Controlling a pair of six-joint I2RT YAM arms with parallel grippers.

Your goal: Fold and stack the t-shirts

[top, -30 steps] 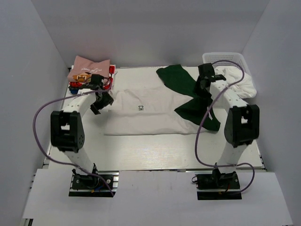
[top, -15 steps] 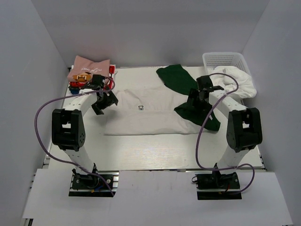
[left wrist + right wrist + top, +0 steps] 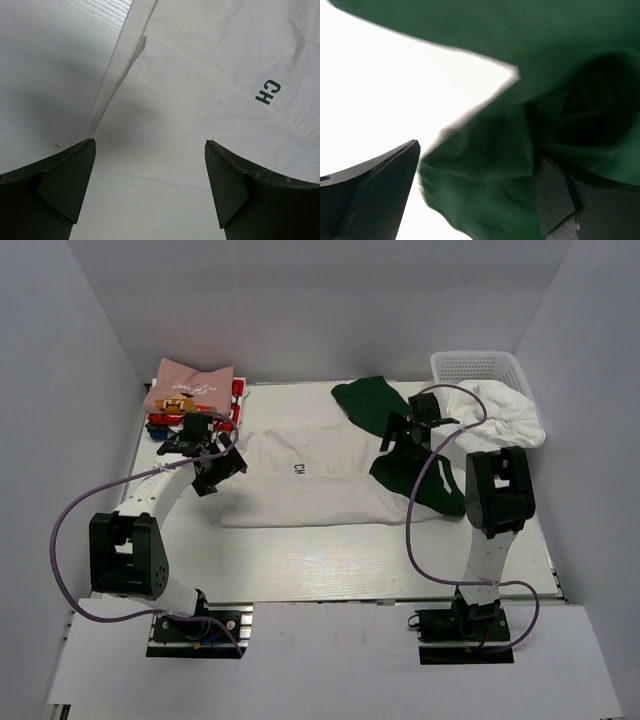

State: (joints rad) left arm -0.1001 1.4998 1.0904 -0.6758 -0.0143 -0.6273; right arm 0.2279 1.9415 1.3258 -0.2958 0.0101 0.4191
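Top external: off-white cloth t-shirt with dark green sleeves (image 3: 310, 480) lies flat, part-folded, mid white table (image 3: 320, 560). Left gripper (image 3: 222, 475) over its left edge, jaws wide, gripping nothing. Right gripper (image 3: 392, 438) above green sleeve (image 3: 365, 400), likewise wide, empty. Folded pink shirt (image 3: 190, 385) far-left corner.

The off-white shirt (image 3: 310, 485) is matt cloth, softly creased, and its dark print (image 3: 267, 92) lies flat and dull. The green sleeve (image 3: 372, 405) is the same matt cloth. The tabletop (image 3: 45, 65) looks pale, faintly grained and slightly glossy. The left fingers (image 3: 62, 182) look like dark matt plastic. At two o'clock, the basket (image 3: 480, 363) is white latticed plastic.
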